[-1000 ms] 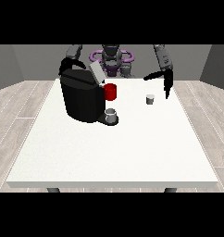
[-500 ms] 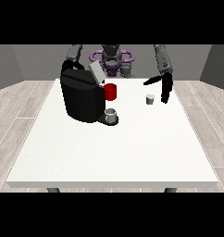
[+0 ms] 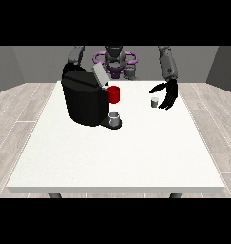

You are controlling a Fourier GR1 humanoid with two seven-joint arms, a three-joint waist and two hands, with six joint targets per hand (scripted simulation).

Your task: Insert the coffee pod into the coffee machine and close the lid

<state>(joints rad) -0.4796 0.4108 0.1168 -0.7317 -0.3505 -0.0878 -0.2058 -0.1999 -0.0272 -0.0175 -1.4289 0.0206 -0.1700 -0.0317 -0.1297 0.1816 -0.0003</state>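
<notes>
A small grey-white coffee pod stands on the white table at the right rear. The hand at the view's right hangs just right of the pod, fingers spread and relaxed around it, not closed on it. The black coffee machine stands at the left rear with its grey lid raised at a tilt. The hand at the view's left is partly hidden behind the machine; its top shows above it.
A red pod holder juts out from the machine's front, and a small grey cup stands on the machine's drip base. The table's right edge lies close beyond the hand at the view's right.
The hand at the view's right has lowered and come in closer to the pod. The machine, lid, pod holder and cup have not moved.
</notes>
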